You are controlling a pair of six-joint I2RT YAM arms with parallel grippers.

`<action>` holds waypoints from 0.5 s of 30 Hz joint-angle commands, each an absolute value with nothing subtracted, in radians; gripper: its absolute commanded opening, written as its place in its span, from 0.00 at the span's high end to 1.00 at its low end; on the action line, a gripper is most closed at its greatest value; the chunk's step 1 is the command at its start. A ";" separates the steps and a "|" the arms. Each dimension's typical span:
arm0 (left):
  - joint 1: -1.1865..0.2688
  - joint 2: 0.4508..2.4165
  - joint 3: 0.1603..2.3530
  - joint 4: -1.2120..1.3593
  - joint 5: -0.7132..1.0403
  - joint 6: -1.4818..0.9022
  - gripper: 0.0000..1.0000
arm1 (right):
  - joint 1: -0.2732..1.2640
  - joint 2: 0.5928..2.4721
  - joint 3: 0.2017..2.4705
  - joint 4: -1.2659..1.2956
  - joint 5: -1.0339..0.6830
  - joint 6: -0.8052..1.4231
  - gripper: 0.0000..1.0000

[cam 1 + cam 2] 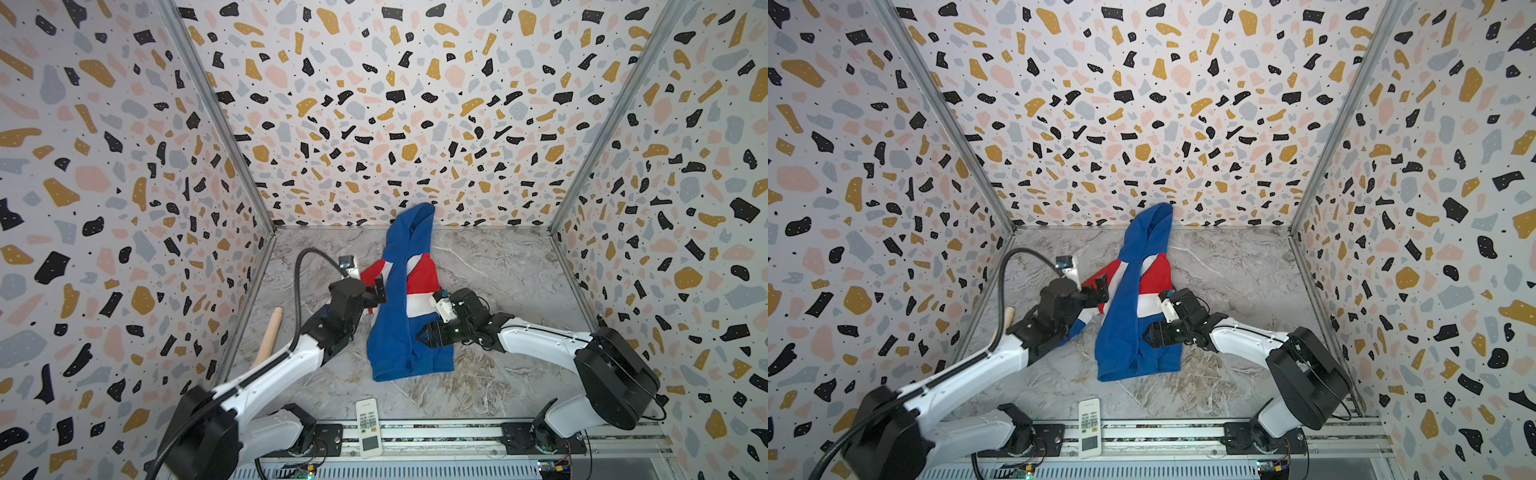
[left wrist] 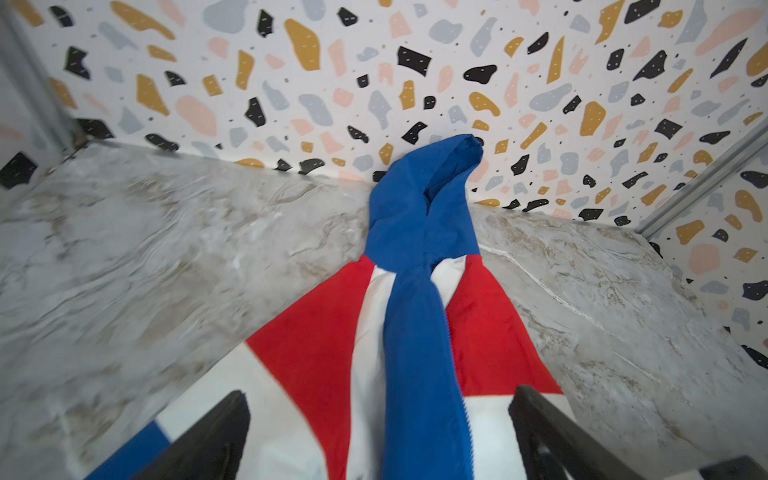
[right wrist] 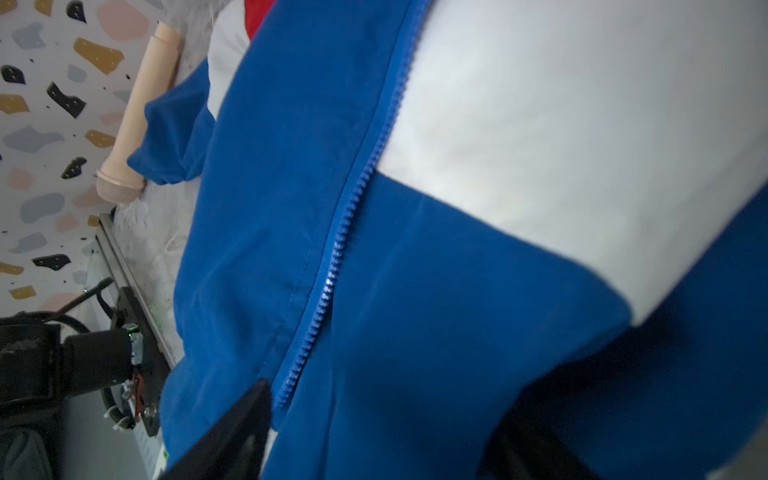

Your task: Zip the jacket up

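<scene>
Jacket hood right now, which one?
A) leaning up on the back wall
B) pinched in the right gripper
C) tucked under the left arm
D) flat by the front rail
A: the jacket lies lengthwise on the table, and its blue hood stands up with its tip against the back wall. The left wrist view shows the same.
</scene>
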State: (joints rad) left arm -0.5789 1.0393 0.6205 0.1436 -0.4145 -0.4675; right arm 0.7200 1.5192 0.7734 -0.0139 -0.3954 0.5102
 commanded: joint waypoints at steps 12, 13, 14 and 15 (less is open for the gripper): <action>-0.575 0.614 0.328 0.084 -0.584 -0.784 0.00 | 0.440 1.291 1.104 -0.489 -0.054 0.140 1.00; -0.575 0.633 0.331 0.091 -0.571 -0.798 0.00 | 0.363 1.275 1.130 -0.488 0.017 0.110 1.00; -0.575 0.652 0.335 0.100 -0.555 -0.799 0.00 | 0.305 1.269 1.141 -0.476 0.075 0.104 1.00; -0.575 0.673 0.345 0.103 -0.539 -0.800 0.00 | 0.227 1.273 1.154 -0.461 0.152 0.125 1.00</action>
State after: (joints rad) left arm -0.5781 0.6388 0.3355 0.0856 -0.5568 -0.7506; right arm 0.3580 1.3037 1.1095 -0.3965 -0.0914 0.1848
